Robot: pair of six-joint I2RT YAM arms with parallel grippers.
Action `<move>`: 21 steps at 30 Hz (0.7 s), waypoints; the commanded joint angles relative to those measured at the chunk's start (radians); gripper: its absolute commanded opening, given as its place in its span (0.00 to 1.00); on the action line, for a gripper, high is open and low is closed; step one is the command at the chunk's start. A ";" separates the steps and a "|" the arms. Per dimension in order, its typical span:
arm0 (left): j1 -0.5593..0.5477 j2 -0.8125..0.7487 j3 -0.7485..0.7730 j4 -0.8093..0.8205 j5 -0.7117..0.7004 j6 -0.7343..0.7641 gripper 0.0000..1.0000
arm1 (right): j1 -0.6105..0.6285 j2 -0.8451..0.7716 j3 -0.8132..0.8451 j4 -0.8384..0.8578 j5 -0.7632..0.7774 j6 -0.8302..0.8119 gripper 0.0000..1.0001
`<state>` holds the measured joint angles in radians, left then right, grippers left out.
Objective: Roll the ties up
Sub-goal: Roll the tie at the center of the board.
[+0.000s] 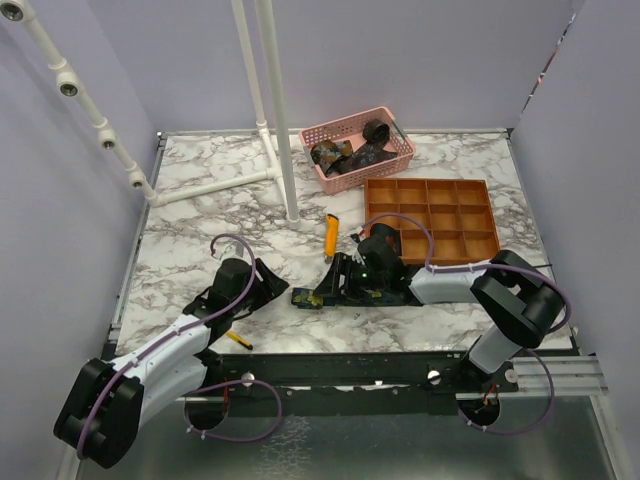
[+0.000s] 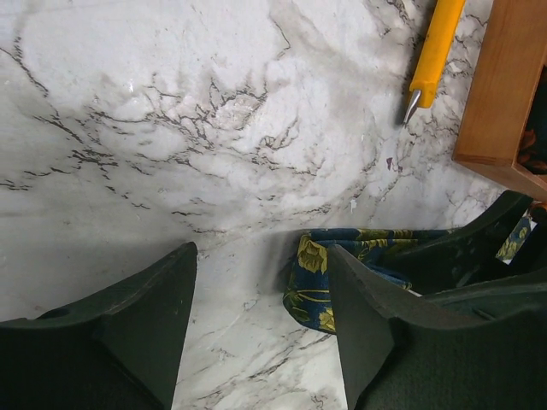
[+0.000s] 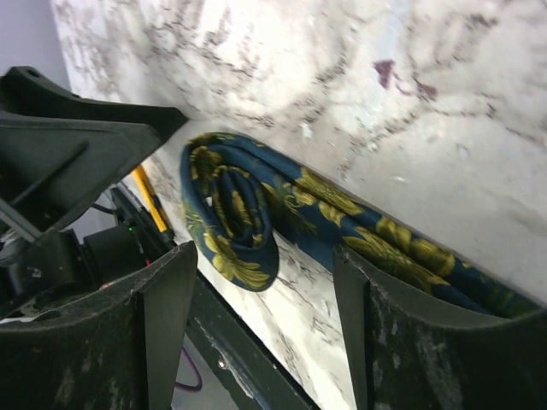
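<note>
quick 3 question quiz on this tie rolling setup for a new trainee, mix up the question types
1. True or false: the blue floral tie is rolled up all the way.
2. The right claw is: A open, B shut on the tie, C shut on nothing.
3. Which container holds the other ties?
Key: 1 false, only one end is coiled. 2 A. 3 the pink basket.

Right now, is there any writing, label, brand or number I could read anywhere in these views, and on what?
No readable text in any view. The floral tie, the yellow utility knife, the orange divided tray and the pink basket bear no lettering that shows.
</note>
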<state>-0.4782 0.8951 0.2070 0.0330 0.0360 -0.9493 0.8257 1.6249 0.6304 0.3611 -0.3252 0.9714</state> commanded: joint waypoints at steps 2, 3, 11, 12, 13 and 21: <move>-0.002 0.017 0.037 -0.031 -0.019 0.030 0.63 | 0.010 -0.012 0.024 -0.168 -0.013 0.052 0.66; -0.002 0.018 0.037 -0.031 -0.020 0.028 0.63 | 0.013 -0.011 0.024 -0.159 -0.014 0.059 0.65; -0.002 0.013 0.028 -0.031 -0.014 0.029 0.63 | 0.026 0.012 0.037 -0.103 -0.018 0.091 0.58; -0.002 0.011 0.028 -0.031 -0.012 0.030 0.63 | 0.031 0.002 0.037 -0.104 -0.010 0.091 0.59; -0.002 0.010 0.028 -0.031 -0.012 0.028 0.63 | 0.034 -0.007 0.042 -0.107 -0.005 0.088 0.61; -0.002 0.000 0.029 -0.031 -0.010 0.028 0.63 | 0.057 -0.004 0.041 -0.082 0.050 0.069 0.55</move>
<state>-0.4782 0.9085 0.2218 0.0143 0.0353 -0.9371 0.8707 1.6196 0.6647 0.2649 -0.3214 1.0462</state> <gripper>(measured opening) 0.632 0.589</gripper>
